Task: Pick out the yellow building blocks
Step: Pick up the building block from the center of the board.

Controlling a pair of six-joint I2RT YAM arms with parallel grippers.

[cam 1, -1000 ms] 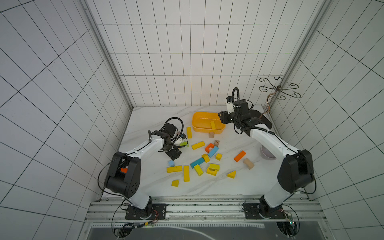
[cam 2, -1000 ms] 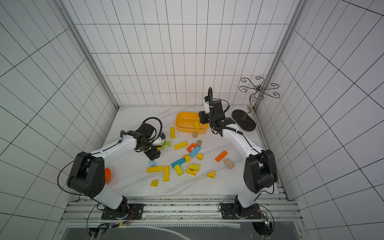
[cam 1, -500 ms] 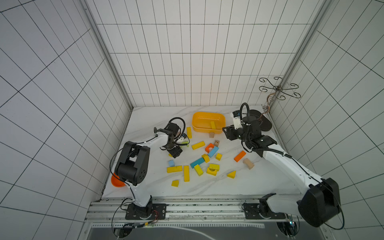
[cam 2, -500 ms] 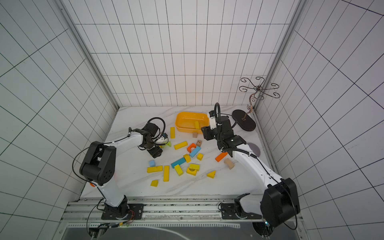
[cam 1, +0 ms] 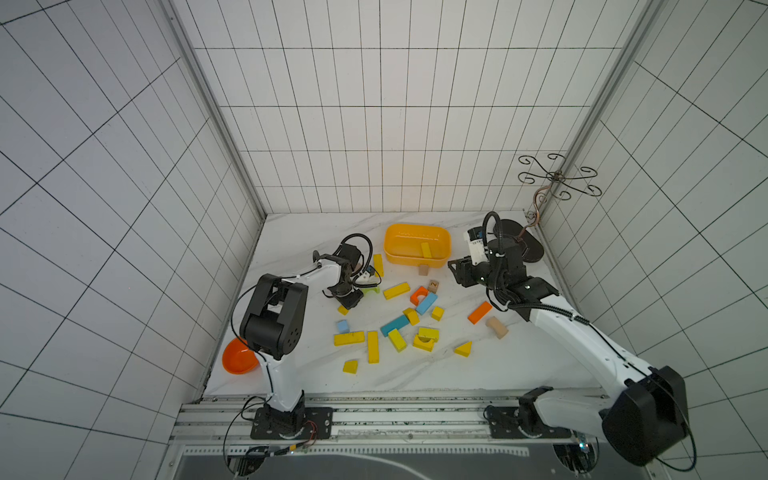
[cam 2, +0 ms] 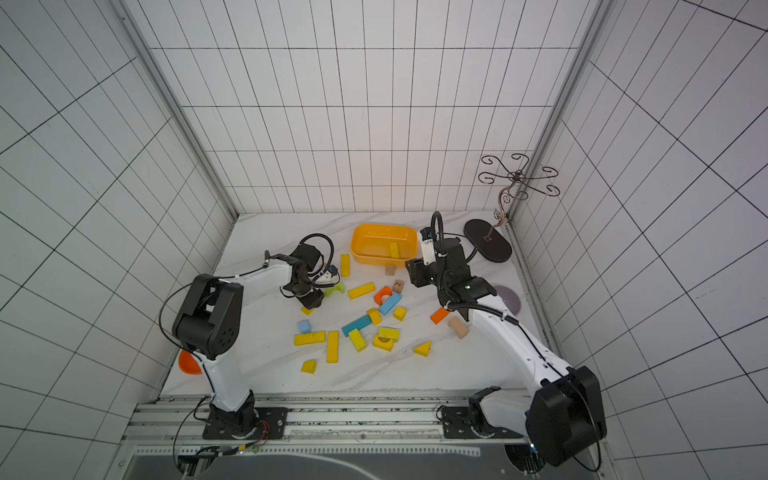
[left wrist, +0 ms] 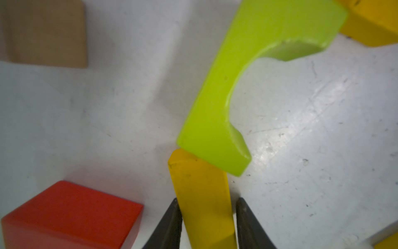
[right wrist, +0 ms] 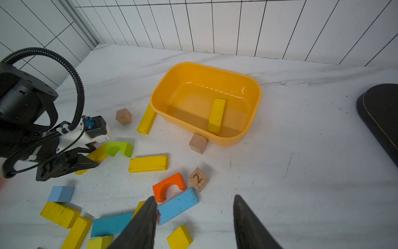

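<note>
My left gripper [left wrist: 207, 200] clamped on a yellow bar [left wrist: 200, 183] on the table [left wrist: 301, 151], long axis straight out from the jaws, far end touching the green arch [left wrist: 215, 112], my right gripper [right wrist: 194, 196] open, empty
</note>
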